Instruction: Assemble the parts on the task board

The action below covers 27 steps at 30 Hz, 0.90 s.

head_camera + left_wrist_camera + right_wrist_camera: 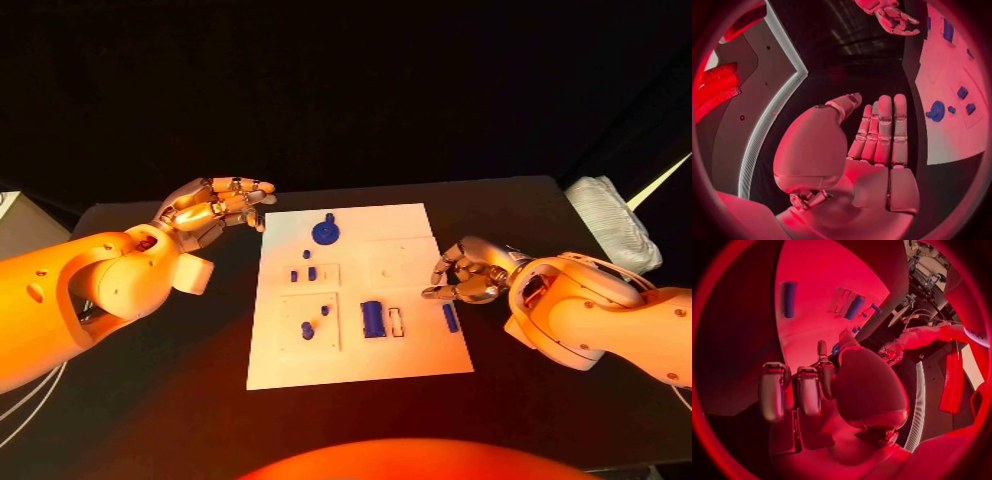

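Lying flat in the middle of the black table (173, 400): the white task board (418, 355), carrying blue parts, among them a round part (327, 232) near the far edge, a thick cylinder (374, 318) and a slim rod (450, 317) toward the right. Hovering off the board's far left corner, holding nothing, fingers extended side by side: left hand (216, 207). Hanging just beside the board's right edge, fingers curled in, gripping nothing: right hand (473, 272).

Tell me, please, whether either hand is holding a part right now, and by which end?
Nothing is held: the left hand and right hand are both empty, beside the task board.
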{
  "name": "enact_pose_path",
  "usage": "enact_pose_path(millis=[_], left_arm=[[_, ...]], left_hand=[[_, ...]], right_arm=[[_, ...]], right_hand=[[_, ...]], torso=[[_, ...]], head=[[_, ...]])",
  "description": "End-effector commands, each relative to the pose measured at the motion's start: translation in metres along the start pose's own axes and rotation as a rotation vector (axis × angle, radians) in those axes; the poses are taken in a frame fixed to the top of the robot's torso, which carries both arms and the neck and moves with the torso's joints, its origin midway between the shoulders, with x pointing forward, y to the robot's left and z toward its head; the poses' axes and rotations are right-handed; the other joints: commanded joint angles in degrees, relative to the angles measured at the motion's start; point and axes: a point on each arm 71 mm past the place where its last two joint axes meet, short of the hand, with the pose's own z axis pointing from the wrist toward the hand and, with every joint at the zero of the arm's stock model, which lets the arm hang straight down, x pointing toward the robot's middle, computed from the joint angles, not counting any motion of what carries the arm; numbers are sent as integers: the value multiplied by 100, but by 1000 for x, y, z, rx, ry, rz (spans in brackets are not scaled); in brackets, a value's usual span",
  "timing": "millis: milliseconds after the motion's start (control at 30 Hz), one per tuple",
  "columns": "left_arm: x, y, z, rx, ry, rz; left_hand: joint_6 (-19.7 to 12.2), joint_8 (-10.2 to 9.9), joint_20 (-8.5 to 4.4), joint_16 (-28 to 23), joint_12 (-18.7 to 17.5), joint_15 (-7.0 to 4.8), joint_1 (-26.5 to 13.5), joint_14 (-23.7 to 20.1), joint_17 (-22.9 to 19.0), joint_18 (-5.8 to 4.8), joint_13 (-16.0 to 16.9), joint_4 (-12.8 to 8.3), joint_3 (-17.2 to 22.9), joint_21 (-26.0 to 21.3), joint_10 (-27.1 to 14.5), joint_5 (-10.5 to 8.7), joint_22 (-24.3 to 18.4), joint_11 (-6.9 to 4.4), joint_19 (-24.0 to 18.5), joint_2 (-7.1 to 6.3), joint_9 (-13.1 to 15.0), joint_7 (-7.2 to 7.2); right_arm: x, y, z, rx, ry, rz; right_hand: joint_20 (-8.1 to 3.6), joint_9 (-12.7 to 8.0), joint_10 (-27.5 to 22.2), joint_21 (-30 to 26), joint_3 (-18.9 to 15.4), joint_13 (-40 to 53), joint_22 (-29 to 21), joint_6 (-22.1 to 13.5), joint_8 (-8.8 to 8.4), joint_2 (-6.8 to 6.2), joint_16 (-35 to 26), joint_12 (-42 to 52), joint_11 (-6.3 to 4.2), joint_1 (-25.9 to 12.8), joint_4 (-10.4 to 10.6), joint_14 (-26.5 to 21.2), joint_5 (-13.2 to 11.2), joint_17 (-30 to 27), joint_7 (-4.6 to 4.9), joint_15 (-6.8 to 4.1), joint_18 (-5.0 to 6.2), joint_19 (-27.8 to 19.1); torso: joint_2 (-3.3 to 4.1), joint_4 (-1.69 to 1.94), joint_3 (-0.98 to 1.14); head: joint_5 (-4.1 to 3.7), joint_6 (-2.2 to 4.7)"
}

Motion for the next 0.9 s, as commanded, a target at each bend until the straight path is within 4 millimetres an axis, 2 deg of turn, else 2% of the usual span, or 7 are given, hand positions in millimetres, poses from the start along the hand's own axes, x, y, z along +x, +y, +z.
enact_pose_path(millis=[33,167,367,500,600,900], left_arm=[[2,-2,0,19,16,-12],[3,-1,0,19,17,-12],[3,-1,0,18,19,-14],[3,0,0,17,19,-14],[3,0,-1,15,19,-15],[2,0,-1,12,19,-15]], left_hand=[[-4,35,-12,-21,20,12,-55,36,-7,79,-5,24,-8,-26,-28,-8,-7,0,33,6,-8,-11],[-4,35,-12,-21,20,12,-55,36,-7,79,-5,24,-8,-26,-28,-8,-7,0,33,6,-8,-11],[-4,36,-12,-21,22,13,-60,36,-7,79,-5,28,-14,-31,-28,-11,-10,0,35,2,-8,-12],[-4,36,-12,-21,22,13,-60,36,-7,79,-5,28,-14,-31,-28,-11,-10,0,35,2,-8,-12],[-4,36,-12,-21,22,13,-60,36,-7,79,-5,28,-14,-31,-28,-11,-10,0,35,2,-8,-12],[-4,36,-12,-21,22,13,-60,36,-7,79,-5,28,-14,-31,-28,-11,-10,0,35,2,-8,-12]], right_arm=[[-2,-9,-2,-5,-3,-46],[-2,-24,-7,26,-6,-99],[5,-33,-11,55,7,-133],[10,-36,-12,74,21,-146],[15,-37,-12,80,34,-151],[28,-38,-10,95,72,-168]], right_hand=[[55,-5,129,36,50,751,1335,11,-24,-58,-3,13,44,-2,-2,467,-37,845,-14,50,-87,465],[57,-5,125,53,81,748,1339,31,-22,-70,-1,5,41,15,-7,467,-52,850,-19,49,-89,468],[57,1,128,69,137,753,1343,106,-2,-90,3,11,28,14,1,469,-77,859,-36,41,-91,471],[54,5,126,69,164,749,1343,158,12,-110,1,2,17,-25,8,468,-108,856,-49,33,-91,471],[51,7,129,74,181,752,1344,185,19,-114,5,5,10,-58,12,470,-121,865,-57,27,-92,472],[40,16,132,74,230,752,1344,266,48,-120,2,2,-13,-108,5,469,-123,861,-87,10,-91,473]], torso=[[15,-4,8],[11,-7,15],[11,9,14],[11,16,16],[12,17,8],[16,23,2]], head=[[-52,26],[-99,29],[-170,29],[-181,30],[-182,24],[-176,7]])
